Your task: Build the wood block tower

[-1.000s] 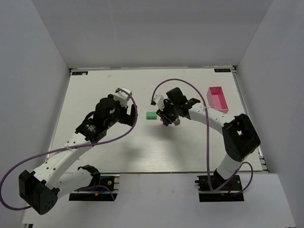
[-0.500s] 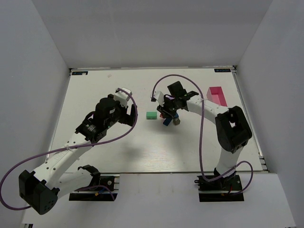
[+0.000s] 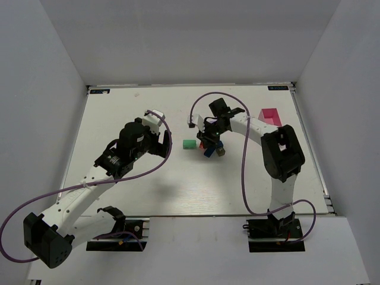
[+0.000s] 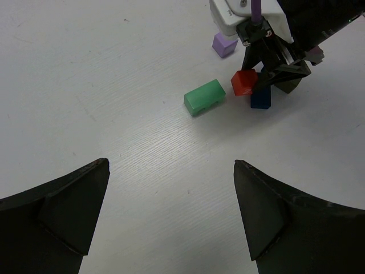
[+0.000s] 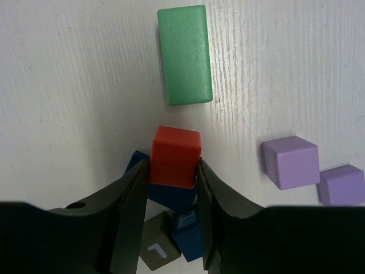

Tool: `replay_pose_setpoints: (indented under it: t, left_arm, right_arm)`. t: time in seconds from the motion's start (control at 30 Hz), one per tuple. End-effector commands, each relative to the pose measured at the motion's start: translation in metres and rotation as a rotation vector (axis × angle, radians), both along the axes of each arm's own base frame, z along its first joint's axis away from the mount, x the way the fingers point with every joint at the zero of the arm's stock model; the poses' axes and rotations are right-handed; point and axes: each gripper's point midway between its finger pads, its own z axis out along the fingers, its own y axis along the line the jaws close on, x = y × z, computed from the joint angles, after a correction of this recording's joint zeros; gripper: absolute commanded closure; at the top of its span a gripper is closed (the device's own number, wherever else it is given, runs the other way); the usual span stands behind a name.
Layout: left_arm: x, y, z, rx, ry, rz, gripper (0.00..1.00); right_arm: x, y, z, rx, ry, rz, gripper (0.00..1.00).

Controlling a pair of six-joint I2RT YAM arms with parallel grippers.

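Note:
My right gripper (image 5: 174,171) is shut on a red-orange cube (image 5: 175,155), one finger on each side. The cube sits over a cluster of two blue blocks (image 5: 171,194) and a grey cube (image 5: 157,248); I cannot tell if it rests on them. In the top view the right gripper (image 3: 209,141) is mid-table, with a blue block (image 3: 209,152) and the grey cube (image 3: 221,151) just below it. A green brick (image 3: 189,144) lies flat to its left. Two lilac cubes (image 5: 291,161) lie apart on the table. My left gripper (image 4: 171,164) is open and empty, short of the green brick (image 4: 205,96).
A pink rectangular box (image 3: 270,116) stands at the back right of the table, behind my right arm's elbow. My right arm's purple cable (image 3: 199,104) loops above the blocks. The left wrist view shows my right gripper (image 4: 268,54) over the red cube (image 4: 244,82).
My right arm has folded in and its gripper has shifted slightly back with the red cube. The blue and grey blocks now show beside it. My left arm has not moved.

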Motion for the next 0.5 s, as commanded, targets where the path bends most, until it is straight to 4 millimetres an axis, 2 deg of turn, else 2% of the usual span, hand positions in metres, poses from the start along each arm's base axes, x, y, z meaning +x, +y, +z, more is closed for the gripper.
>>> replay_pose_setpoints:
  t: [0.0, 0.13, 0.2, 0.23, 0.33, 0.47]
  left_arm:
    - [-0.002, 0.003, 0.006, -0.009, -0.018, 0.004, 0.0]
    - [-0.002, 0.001, 0.006, -0.012, -0.015, -0.005, 0.0]
    - [-0.002, 0.001, 0.006, -0.012, -0.015, -0.005, 0.0]
    - [-0.002, 0.001, 0.006, -0.012, -0.015, -0.005, 0.0]
    - [-0.002, 0.001, 0.006, -0.012, -0.015, -0.005, 0.0]
    - [-0.002, 0.001, 0.006, -0.012, -0.015, -0.005, 0.0]
  right_arm:
    - [0.006, 0.007, 0.009, 0.031, -0.01, 0.081, 0.66]
    - [0.011, 0.006, -0.003, 0.014, 0.001, 0.104, 0.65]
    - [0.012, 0.005, -0.001, 0.009, -0.01, 0.133, 0.65]
    - [0.014, 0.005, -0.009, -0.001, 0.001, 0.139, 0.65]
    - [0.023, 0.005, -0.006, -0.014, -0.008, 0.16, 0.65]
    - [0.02, 0.004, -0.007, -0.019, -0.002, 0.203, 0.65]
